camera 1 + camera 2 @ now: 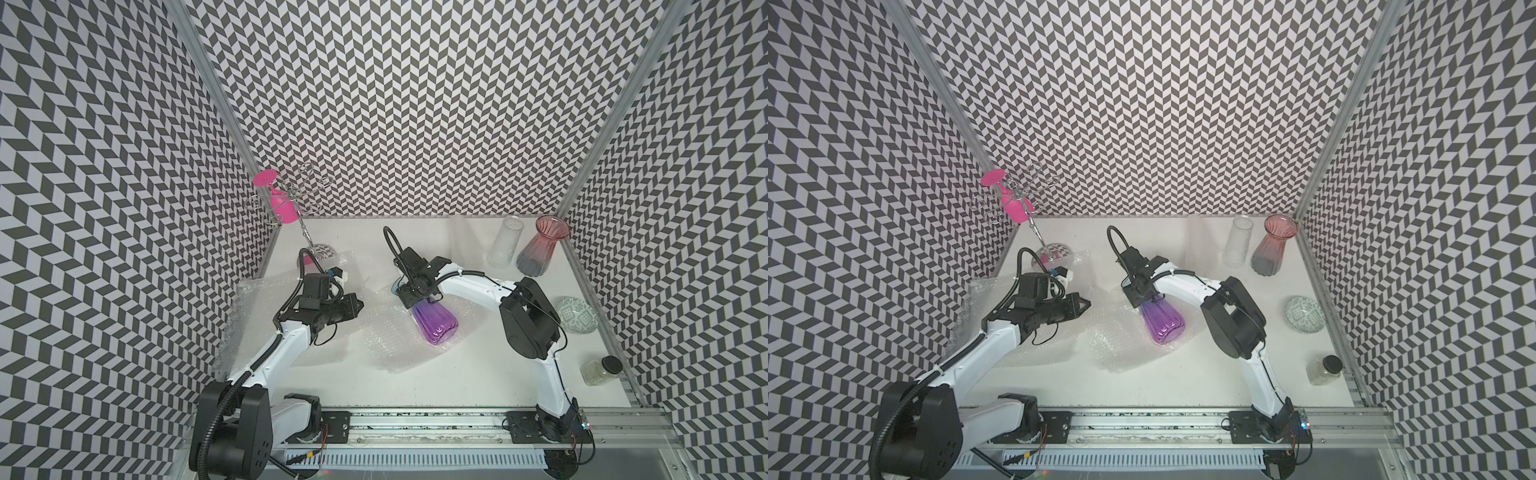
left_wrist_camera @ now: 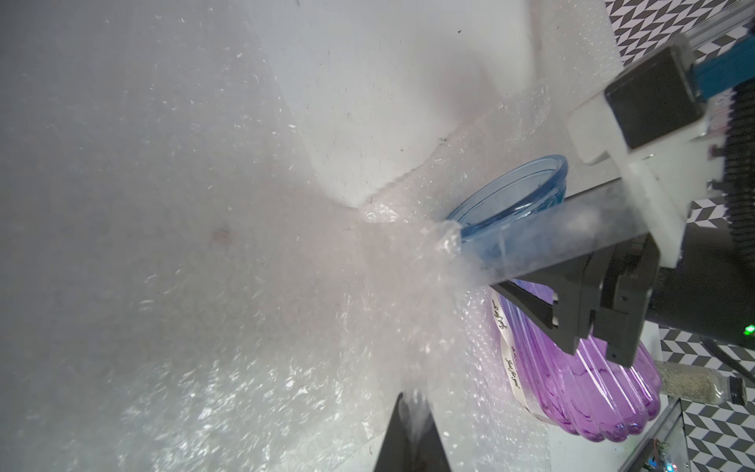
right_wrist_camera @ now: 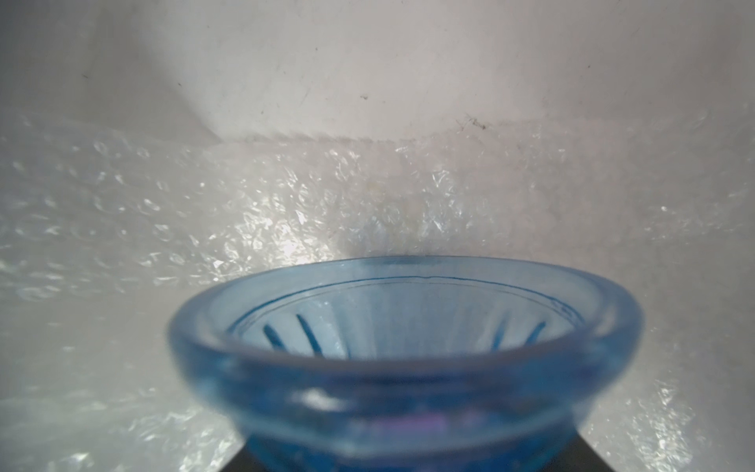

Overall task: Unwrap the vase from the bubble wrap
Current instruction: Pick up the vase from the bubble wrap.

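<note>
The left arm reaches low over the table (image 1: pixel 457 374), its left gripper (image 1: pixel 360 306) pinched tight on a gathered fold of the bubble wrap (image 1: pixel 386 336). The right arm bends inward, and the right gripper (image 1: pixel 419 300) straddles the neck of the vase (image 1: pixel 434 322); whether it presses there I cannot tell. The vase lies sideways on the wrap, blue mouth far-left, purple base near-right.

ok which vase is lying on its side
The purple vase with the blue neck, lying on the bubble wrap at the right gripper. The clear vase and the red vase stand upright at the back.
</note>
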Robot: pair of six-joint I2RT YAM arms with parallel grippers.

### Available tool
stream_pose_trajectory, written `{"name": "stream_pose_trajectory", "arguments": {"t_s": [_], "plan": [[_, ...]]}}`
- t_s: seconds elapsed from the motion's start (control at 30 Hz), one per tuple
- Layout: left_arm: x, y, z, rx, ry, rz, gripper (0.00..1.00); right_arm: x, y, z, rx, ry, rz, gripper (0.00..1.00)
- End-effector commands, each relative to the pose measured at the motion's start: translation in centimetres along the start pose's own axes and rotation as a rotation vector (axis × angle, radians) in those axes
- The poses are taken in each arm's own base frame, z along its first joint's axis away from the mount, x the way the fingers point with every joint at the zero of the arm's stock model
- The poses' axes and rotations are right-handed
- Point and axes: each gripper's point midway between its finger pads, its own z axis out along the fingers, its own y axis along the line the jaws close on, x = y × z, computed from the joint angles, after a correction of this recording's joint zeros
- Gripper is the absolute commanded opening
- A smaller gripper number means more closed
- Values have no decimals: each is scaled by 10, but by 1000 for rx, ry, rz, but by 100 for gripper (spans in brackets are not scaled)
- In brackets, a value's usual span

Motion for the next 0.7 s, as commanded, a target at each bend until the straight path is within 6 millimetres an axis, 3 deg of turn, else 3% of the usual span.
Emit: {"name": "stream_pose_trajectory", "arguments": {"t_s": [0.0, 0.27, 0.4, 0.67], "plan": [[-1, 5, 2, -15, -13, -1, 5, 0, -8, -9, 7, -25, -31, 36], [0, 13, 4, -51, -11, -11, 5, -34, -1, -81, -74, -264, -50, 13], [1, 16, 6, -62, -5, -16, 5, -42, -4, -118, -87, -384, -52, 0], [2, 20, 6, -92, 5, -20, 5, -38, -8, -187, -184, -660, -11, 0]]}}
